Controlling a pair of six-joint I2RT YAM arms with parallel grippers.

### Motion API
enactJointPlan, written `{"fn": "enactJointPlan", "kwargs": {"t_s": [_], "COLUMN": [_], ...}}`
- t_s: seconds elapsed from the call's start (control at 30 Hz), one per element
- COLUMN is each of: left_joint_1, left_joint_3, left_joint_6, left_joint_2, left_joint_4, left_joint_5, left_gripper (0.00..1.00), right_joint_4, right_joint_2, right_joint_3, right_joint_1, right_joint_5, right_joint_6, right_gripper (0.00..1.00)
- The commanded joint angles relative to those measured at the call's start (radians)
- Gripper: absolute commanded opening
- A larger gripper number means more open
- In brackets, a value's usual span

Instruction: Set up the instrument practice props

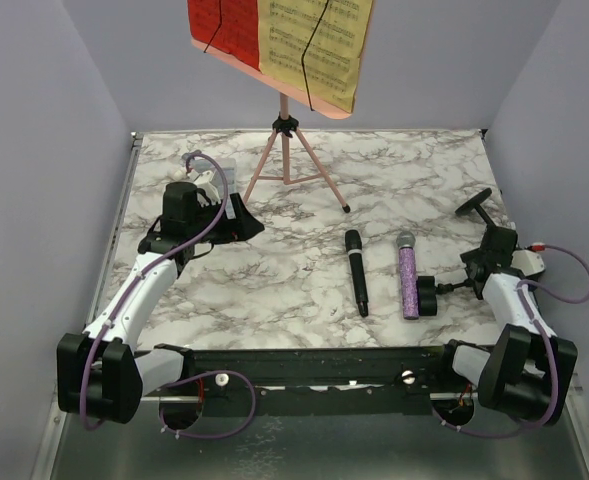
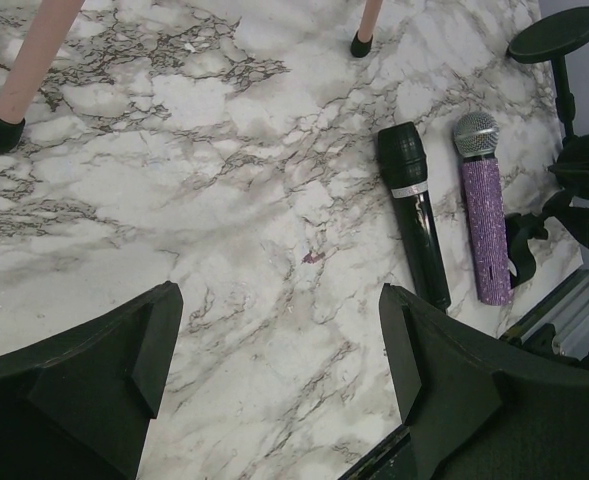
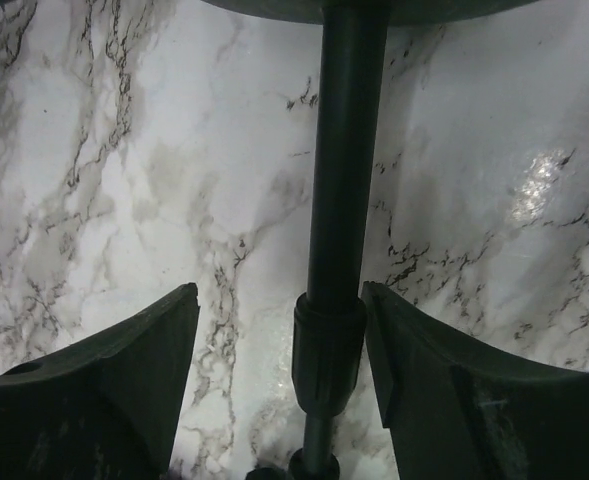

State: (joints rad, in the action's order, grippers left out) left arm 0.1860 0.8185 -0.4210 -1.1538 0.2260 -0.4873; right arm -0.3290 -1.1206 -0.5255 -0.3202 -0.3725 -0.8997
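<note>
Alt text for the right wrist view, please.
A black mic holder runs up the middle of the frame, its stem between the right gripper's two open fingers, which flank its ribbed collar without closing on it. Its round base crosses the top edge, over a white marble table.

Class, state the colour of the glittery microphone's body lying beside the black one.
Purple, on the glitter microphone, clearest in the left wrist view.

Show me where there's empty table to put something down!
Biggest bare patch: the marble table between the left gripper and the black microphone. Another lies at the back, between the tripod legs and the mic holder base. The right side is crowded: purple microphone, mic holder and right gripper.
</note>
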Motion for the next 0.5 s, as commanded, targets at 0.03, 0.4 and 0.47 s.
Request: {"fn": "enactJointPlan", "kwargs": {"t_s": [0.03,0.4,0.47], "left_joint_1": [0.015,0.025,0.025], "left_joint_3": [-0.008,-0.01,-0.011], "left_joint_6": [0.017,0.021,0.02], "left_joint_2": [0.025,0.027,0.025], "left_joint_4": [-0.005,-0.004,-0.005], "left_joint_5": [-0.017,-0.01,-0.008], "left_gripper": [0.86,0.87,0.87], "right_joint_4": [0.087,0.149,0.146], "right_joint_2": [-0.031,-0.036,-0.032], "right_joint_3": [0.021,0.06,0.06], "right_joint_1": [-0.002,-0.002,-0.002], "right_joint_5": [0.027,0.01,0.002], "right_joint_6": [-0.084,-0.191,-0.198], "right_gripper": [0.66,0.29,0.16]}}
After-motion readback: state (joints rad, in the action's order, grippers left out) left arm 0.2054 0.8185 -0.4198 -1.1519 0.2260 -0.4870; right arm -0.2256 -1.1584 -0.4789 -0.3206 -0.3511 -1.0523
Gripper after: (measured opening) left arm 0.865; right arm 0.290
